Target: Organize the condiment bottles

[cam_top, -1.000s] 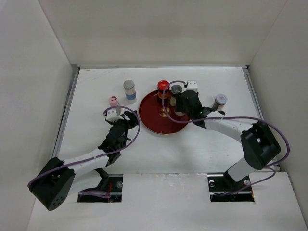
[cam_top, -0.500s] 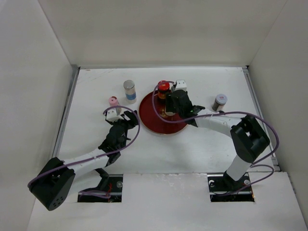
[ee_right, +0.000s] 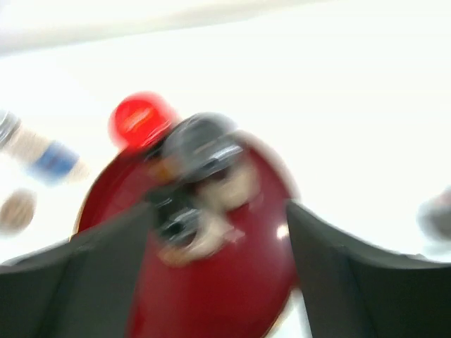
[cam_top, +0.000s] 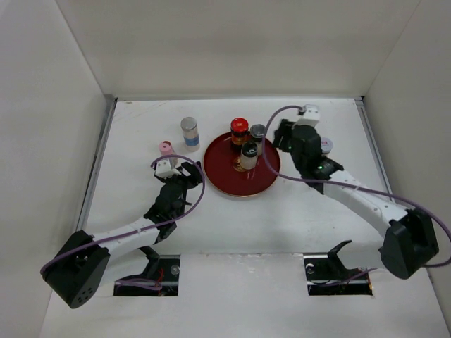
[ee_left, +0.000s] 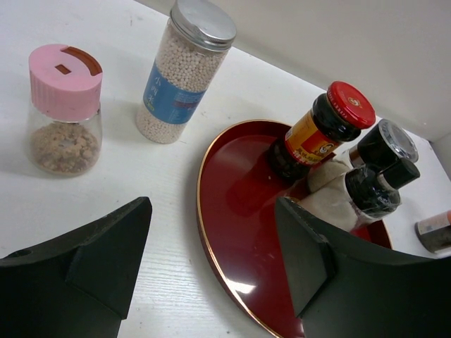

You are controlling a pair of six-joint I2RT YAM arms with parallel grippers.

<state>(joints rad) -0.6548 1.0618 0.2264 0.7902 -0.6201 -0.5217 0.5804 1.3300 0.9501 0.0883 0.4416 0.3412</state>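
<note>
Now the left end effector [ee_left: 211,218] and right end effector [ee_right: 220,222] both gape empty, three bottles [ee_left: 320,130] standing on the red plate [ee_left: 232,190].

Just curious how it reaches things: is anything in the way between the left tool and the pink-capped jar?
Nothing visible does. Only white table shows between the left tool and the pink-capped jar.

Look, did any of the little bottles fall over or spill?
No, nothing stands out. On the red plate three bottles stand upright, close together. The pink-capped jar and the blue-labelled bottle stand upright on the table left of it. A grey-capped shaker is half hidden behind the right arm. No spill shows.
</note>
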